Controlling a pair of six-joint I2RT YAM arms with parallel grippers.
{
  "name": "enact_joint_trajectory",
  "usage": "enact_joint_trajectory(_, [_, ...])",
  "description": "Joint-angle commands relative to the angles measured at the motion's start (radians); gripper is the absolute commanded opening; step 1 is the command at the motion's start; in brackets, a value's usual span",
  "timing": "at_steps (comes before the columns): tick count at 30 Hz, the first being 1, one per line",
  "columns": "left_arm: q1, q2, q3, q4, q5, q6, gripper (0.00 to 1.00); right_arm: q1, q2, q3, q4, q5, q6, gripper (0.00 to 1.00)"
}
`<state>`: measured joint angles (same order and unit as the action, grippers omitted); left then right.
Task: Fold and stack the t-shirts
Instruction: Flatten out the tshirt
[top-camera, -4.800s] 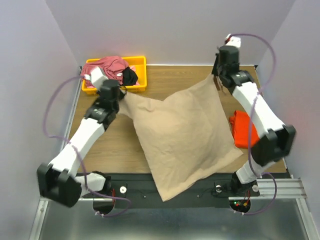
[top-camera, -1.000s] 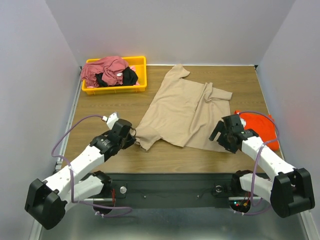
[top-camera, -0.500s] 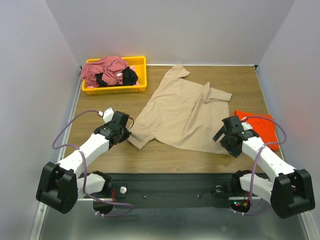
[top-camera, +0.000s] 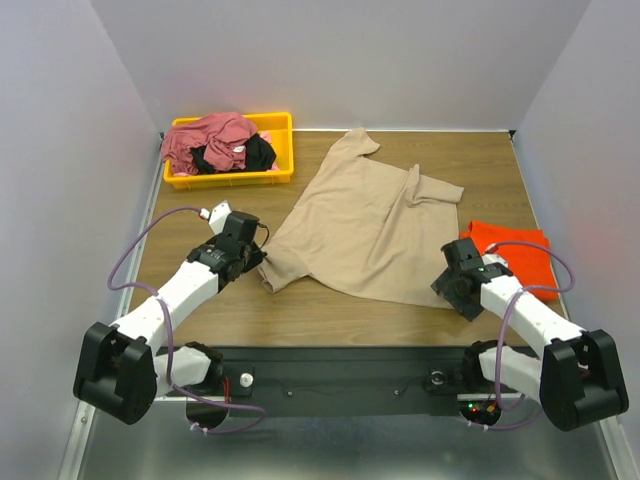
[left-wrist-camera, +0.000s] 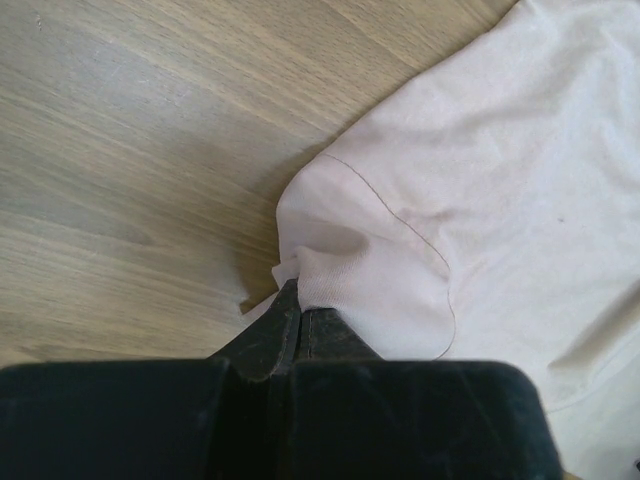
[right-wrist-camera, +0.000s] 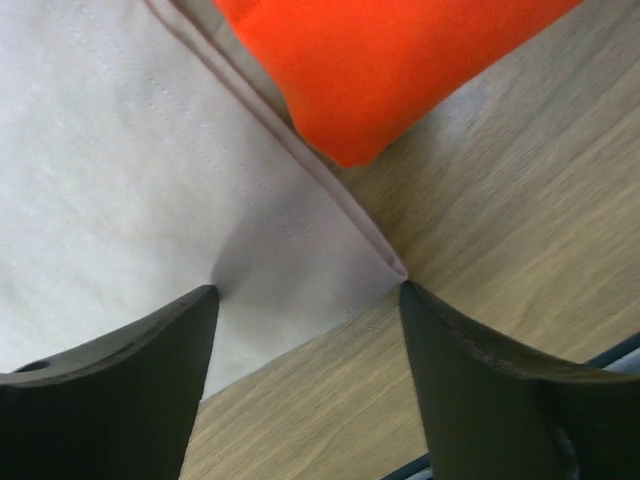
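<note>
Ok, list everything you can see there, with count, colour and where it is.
tan tee: 1, tan, spread out mid-table
orange tee: 1, orange-red, folded at the right edge, beside the tan tee
rose tee: 1, dusty rose, heaped in the bin
black tee: at least 1, black, in the bin beside the rose tee
bin: 1, yellow, far left corner
table: 1, wood, under everything
left gripper: 1, black, shut on the tan tee's near left corner
right gripper: 1, black, open over the tan tee's near right corner
</note>
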<state>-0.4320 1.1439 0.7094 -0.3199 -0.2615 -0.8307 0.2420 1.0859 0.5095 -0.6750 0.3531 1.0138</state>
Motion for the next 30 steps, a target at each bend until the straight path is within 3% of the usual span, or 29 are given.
enact_joint_trajectory(1, [0.003, -0.016, -0.001, 0.001, -0.012, 0.01, 0.0, -0.004, 0.066, -0.025, 0.081, 0.037, 0.025, 0.72])
enact_joint_trajectory(4, [0.003, -0.026, 0.004, -0.013, -0.021, 0.005, 0.0, -0.004, 0.106, -0.026, 0.133, 0.021, 0.006, 0.55])
enact_joint_trajectory(5, [0.001, -0.029, 0.005, -0.015, -0.024, 0.005, 0.0, -0.003, 0.114, -0.026, 0.146, 0.02, -0.001, 0.45])
enact_joint_trajectory(11, [0.003, -0.071, 0.022, -0.016, -0.018, 0.008, 0.0, -0.004, 0.126, 0.02, 0.187, 0.084, -0.064, 0.13])
enact_joint_trajectory(12, [0.004, -0.082, 0.03, -0.024, -0.018, 0.005, 0.0, -0.006, 0.091, 0.049, 0.186, 0.086, -0.078, 0.03])
enact_joint_trajectory(19, [0.001, -0.24, 0.172, -0.053, -0.016, 0.01, 0.0, -0.004, -0.162, 0.193, 0.169, 0.003, -0.222, 0.0])
enact_joint_trajectory(30, [-0.001, -0.475, 0.625, -0.074, -0.012, 0.114, 0.0, -0.004, -0.343, 0.794, -0.069, -0.045, -0.354, 0.0])
